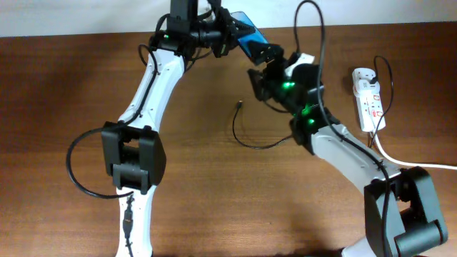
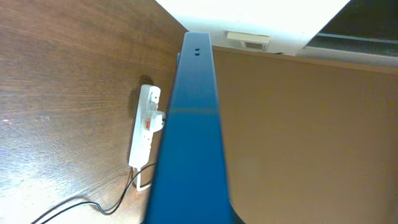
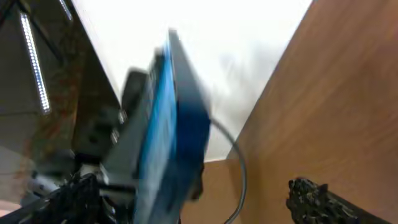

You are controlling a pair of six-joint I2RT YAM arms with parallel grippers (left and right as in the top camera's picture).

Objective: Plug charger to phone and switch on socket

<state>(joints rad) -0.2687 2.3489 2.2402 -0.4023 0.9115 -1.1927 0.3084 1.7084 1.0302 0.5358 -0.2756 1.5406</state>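
Left pincer point(image 1: 227, 32) grips the phone point(image 1: 248, 37) clear of the counter point(image 1: 71, 86). Right pincer point(image 1: 261, 71), just beside the phone, stands spread. Charger point(image 1: 235, 128) lies on the counter, apart from the phone.

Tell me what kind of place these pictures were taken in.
Probably an indoor robotics lab or test bench. Two white robot arms stand at a brown wooden table, a white socket strip lies on it, and the left wrist view shows a plain wall with a fixture high up.

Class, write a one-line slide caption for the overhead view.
Left arm's fingers hold the phone aloft; the charger lies unplugged on the table.
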